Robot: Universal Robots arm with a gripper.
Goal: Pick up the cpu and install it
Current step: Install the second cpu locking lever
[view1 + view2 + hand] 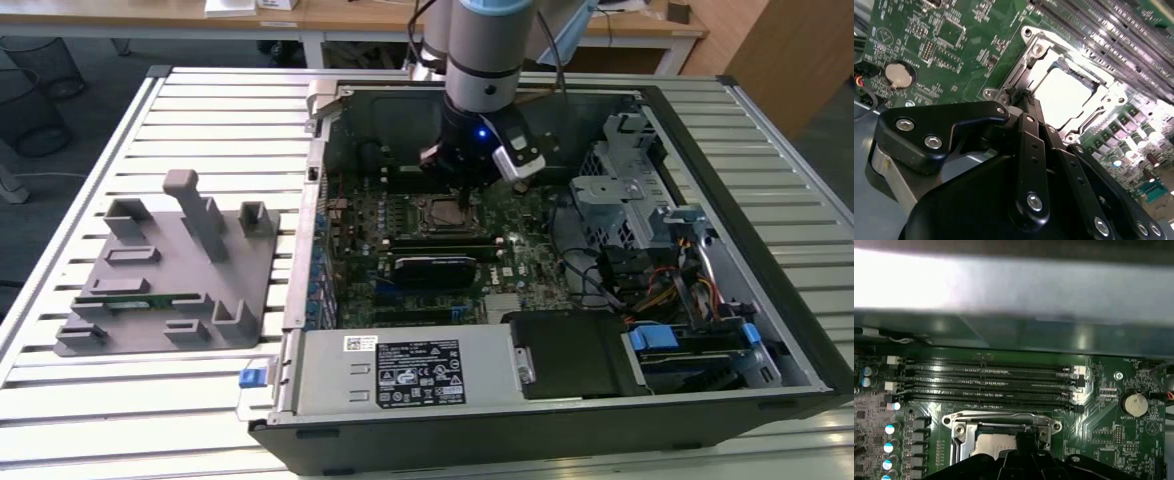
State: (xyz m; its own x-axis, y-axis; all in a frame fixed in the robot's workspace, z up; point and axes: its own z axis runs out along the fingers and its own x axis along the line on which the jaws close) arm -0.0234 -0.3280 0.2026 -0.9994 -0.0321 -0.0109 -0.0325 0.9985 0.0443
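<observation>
Inside the open computer case [561, 390] on the slatted tabletop [200, 100], the hand [466, 205] hangs low over the motherboard's socket [1074, 95]. Its black fingers [1031, 150] meet at their tips right at the socket's edge. The cpu [1064, 97] lies flat in the socket frame, silver top up, just beyond those fingertips, beside the memory slots [989, 385].

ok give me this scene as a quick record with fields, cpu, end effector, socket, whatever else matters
cpu: shiny silver square lying flat inside the socket
socket: metal frame on the green motherboard, beside the memory slots
end effector: low over the socket, inside the open computer case
coin battery: round, on the motherboard
grey parts holder: on the slatted table, at the exterior view's left
</observation>
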